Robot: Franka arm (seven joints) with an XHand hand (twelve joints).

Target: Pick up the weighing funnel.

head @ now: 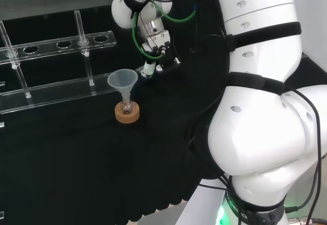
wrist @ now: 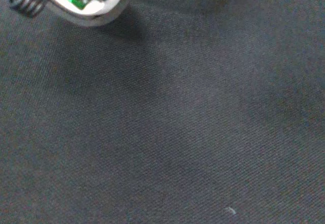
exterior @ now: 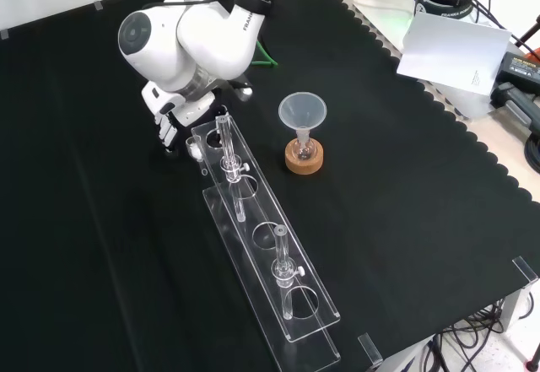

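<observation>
Reach/grasp step: hand (exterior: 169, 125) low over cloth (exterior: 405, 220) at 9 o'clock of funnel (exterior: 302, 112), front view, open-or-closed can't tell; next needs clean closure, then lift

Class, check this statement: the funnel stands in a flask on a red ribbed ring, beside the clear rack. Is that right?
No. The ring is cork, not red ribbed; the front view shows it. The funnel does stand in a flask on it, beside the clear rack.
</observation>
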